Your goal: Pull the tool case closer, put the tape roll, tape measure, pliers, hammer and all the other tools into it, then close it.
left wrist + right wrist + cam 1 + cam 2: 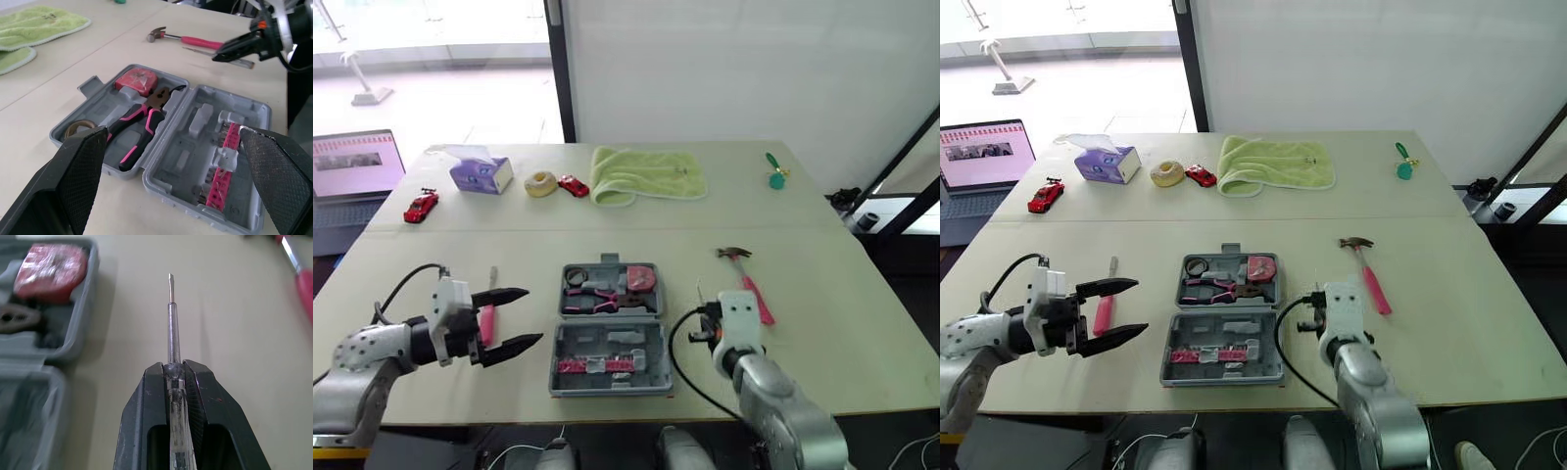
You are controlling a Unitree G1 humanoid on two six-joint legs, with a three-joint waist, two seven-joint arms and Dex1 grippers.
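Note:
The grey tool case [651, 357] lies open at the table's front centre. Its far half holds a dark ring [575, 277], pink-handled pliers [132, 132] and a red tape measure [641, 278]. A pink bit strip [597, 365] sits in the near half. My left gripper [533, 315] stands open just left of the case, with a pink-handled tool [487, 321] lying beside it. My right gripper [172, 366] is shut on a clear-handled screwdriver [171, 328], right of the case. The pink-handled hammer [750, 282] lies on the table further right.
Along the table's far side stand a tissue box [481, 174], a pale tape roll [540, 183], two red toy cars [421, 207] [574, 185], a green towel [646, 174] and a small green object [775, 176]. A laptop [352, 166] sits off the table's left.

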